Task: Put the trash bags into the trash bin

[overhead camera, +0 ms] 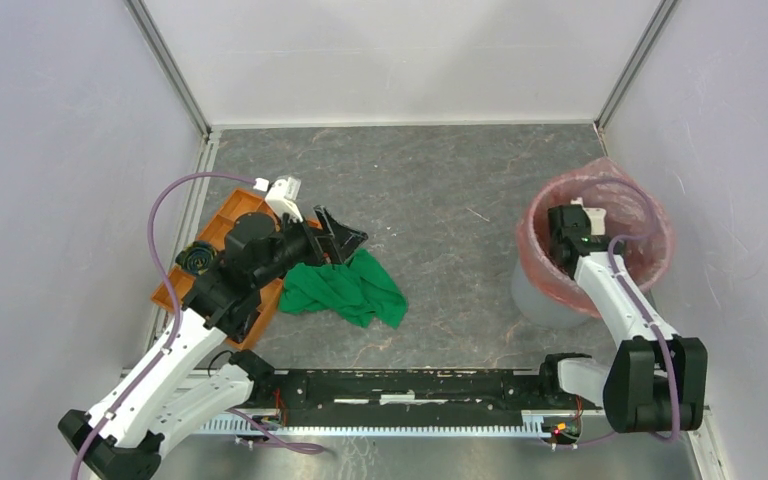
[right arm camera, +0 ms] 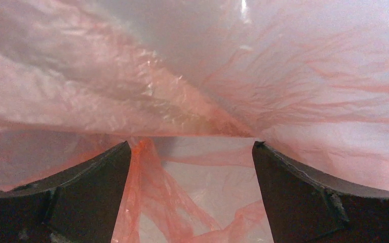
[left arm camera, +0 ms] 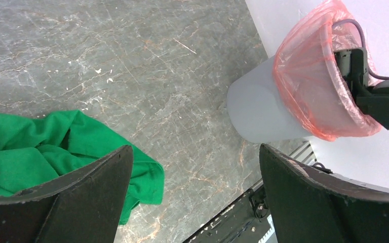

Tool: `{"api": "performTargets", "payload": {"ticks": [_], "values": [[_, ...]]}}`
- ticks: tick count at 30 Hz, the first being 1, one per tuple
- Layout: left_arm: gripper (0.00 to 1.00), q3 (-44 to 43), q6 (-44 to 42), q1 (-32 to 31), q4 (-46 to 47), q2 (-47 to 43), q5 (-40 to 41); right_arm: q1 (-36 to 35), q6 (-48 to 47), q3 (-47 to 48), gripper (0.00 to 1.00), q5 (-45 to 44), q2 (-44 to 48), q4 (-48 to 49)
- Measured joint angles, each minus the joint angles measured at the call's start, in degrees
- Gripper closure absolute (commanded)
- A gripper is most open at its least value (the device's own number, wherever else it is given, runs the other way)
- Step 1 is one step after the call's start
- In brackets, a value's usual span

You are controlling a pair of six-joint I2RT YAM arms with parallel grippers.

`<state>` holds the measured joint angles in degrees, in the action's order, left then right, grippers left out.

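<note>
A crumpled green cloth point(overhead camera: 355, 290) lies on the grey marbled table point(overhead camera: 440, 190), just below the left gripper point(overhead camera: 345, 243). In the wrist view the cloth sits under and beside one finger. Back along that gripper's arm, and partly covered by it, an orange compartment tray point(overhead camera: 243, 212) holds a black roll point(overhead camera: 197, 258). A black rail point(overhead camera: 410, 385) runs along the table's near edge, well apart from the gripper.

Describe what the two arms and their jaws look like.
The left arm and the right arm match. Each has white links, bulky black joints and black, wedge-shaped jaws. A thin purple cable loops along each arm.
</note>
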<state>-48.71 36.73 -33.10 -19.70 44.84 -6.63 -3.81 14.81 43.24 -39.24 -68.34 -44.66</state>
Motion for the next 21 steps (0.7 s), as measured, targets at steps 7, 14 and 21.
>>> {"api": "performTargets", "payload": {"ticks": [7,14,21], "values": [[0.0,0.0,-0.7,-1.57,0.04,-1.42,0.0,6.99,-2.27,0.0,0.04,-0.83,0.5,0.39],[0.0,-0.04,-0.81,-2.97,0.04,-1.53,-0.63,6.51,-3.82,4.02,0.02,5.51,5.66,-4.31],[0.0,-0.04,-0.87,-3.04,0.09,-0.09,-1.01,5.73,-4.76,11.45,0.02,15.5,16.2,-7.74]]}}
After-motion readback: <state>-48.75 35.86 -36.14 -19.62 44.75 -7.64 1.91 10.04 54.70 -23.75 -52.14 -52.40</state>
